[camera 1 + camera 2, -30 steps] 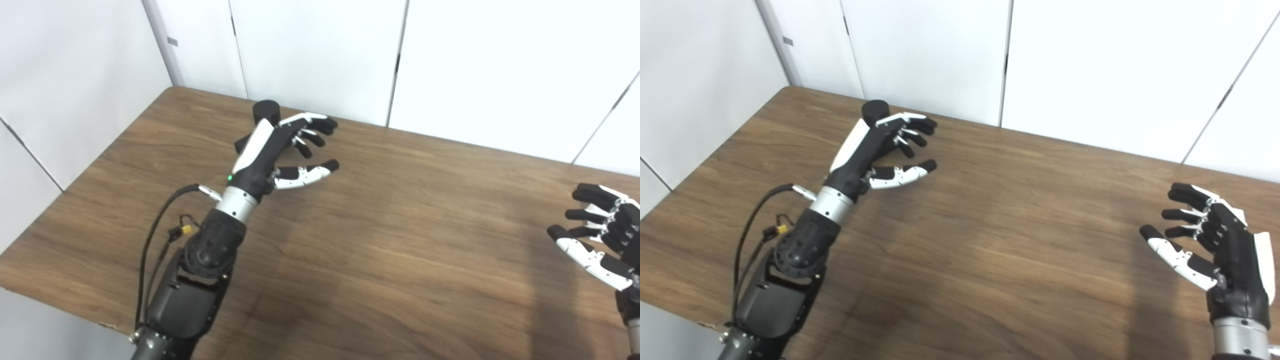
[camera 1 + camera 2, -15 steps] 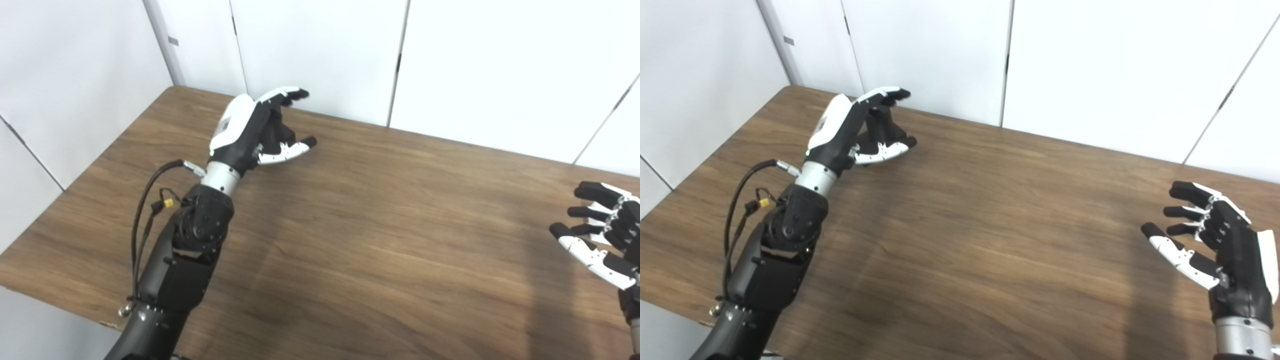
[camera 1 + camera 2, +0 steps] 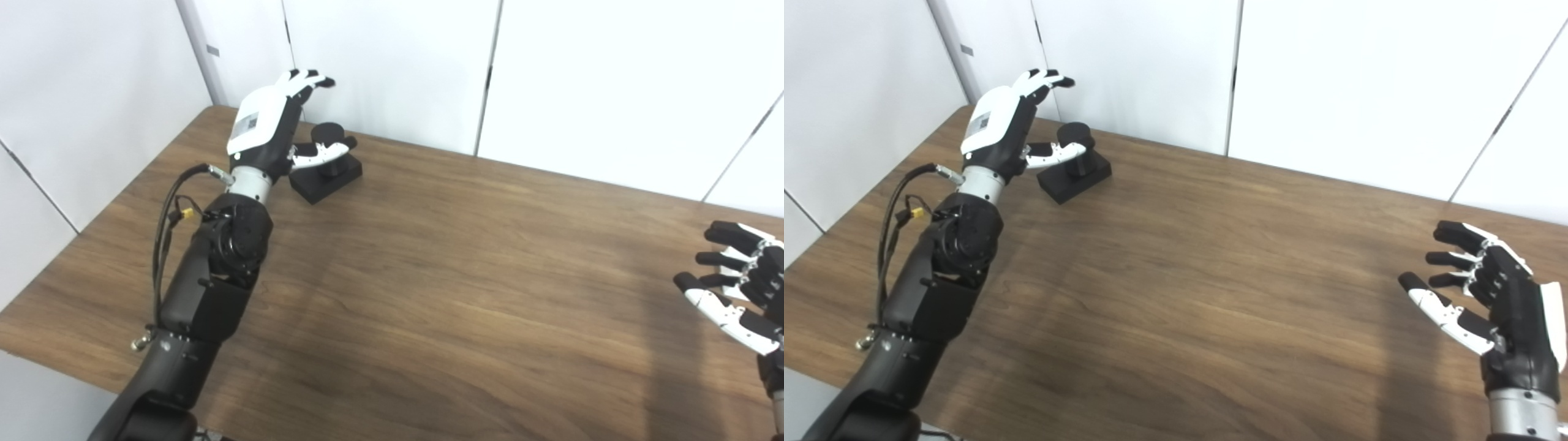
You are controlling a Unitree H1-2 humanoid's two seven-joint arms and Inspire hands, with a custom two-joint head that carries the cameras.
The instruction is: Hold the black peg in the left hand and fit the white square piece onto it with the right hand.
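1. Black peg point(image 3: 1076, 136) stands upright on its black square base point(image 3: 1073, 177) at the far left of the wood tabletop point(image 3: 1213, 275). We have not lifted it.
2. We see the white square piece on the table, partly hidden behind our right fingers, so we judge the fitting step not started. Left to do: grip the peg, pick up the white piece, seat it.
3. Our left hand point(image 3: 998, 131) is at the peg, arm stretched far forward from the left side, back of the hand up and tilted toward the wall.
4. Left fingers point(image 3: 1044, 78) are spread and raised above and behind the peg, apart, clamped on nothing. The thumb point(image 3: 1056, 154) lies across the front of the peg's stem, touching or just beside it; we cannot tell which.
5. Our right hand point(image 3: 1494, 288) hovers over the right edge of the tabletop, well apart from the peg, palm turned inward, fingers apart and lightly curled, empty.
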